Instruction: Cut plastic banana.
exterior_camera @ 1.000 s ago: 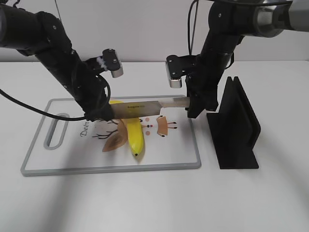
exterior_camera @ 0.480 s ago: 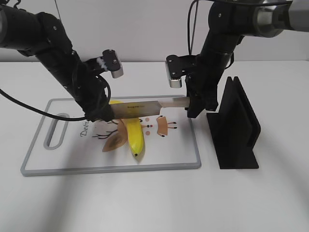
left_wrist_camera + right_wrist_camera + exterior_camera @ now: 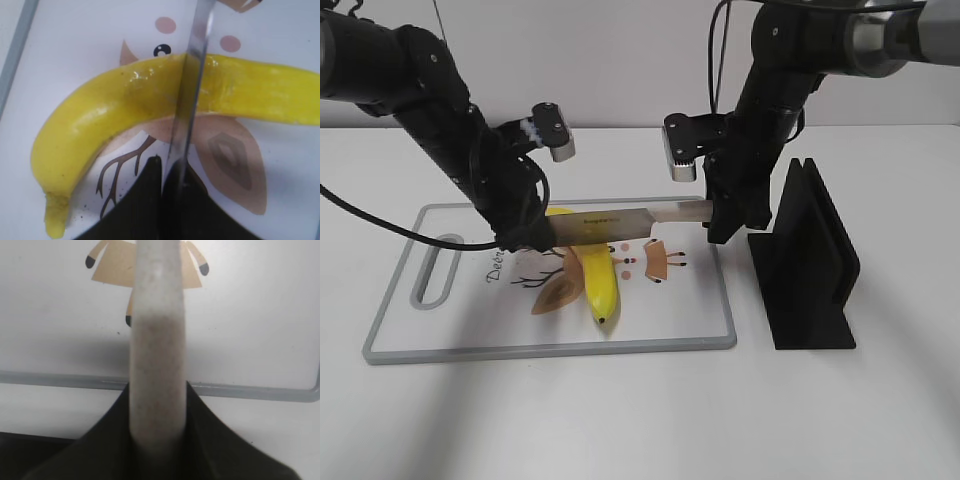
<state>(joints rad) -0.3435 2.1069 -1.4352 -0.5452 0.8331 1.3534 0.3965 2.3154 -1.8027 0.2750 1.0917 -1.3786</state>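
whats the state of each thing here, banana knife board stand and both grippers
plastic banana: lying on the board, blade across its middle, can't tell if cut through
knife: held level, edge down on the banana
cutting board: flat on the table
black knife stand: upright, empty, right of the board
left gripper: shut on the blade tip
right gripper: shut on the knife handle

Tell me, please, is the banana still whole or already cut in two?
Cannot tell for certain. The knife lies across the banana, hiding the contact line; both sides stay aligned with no visible gap.
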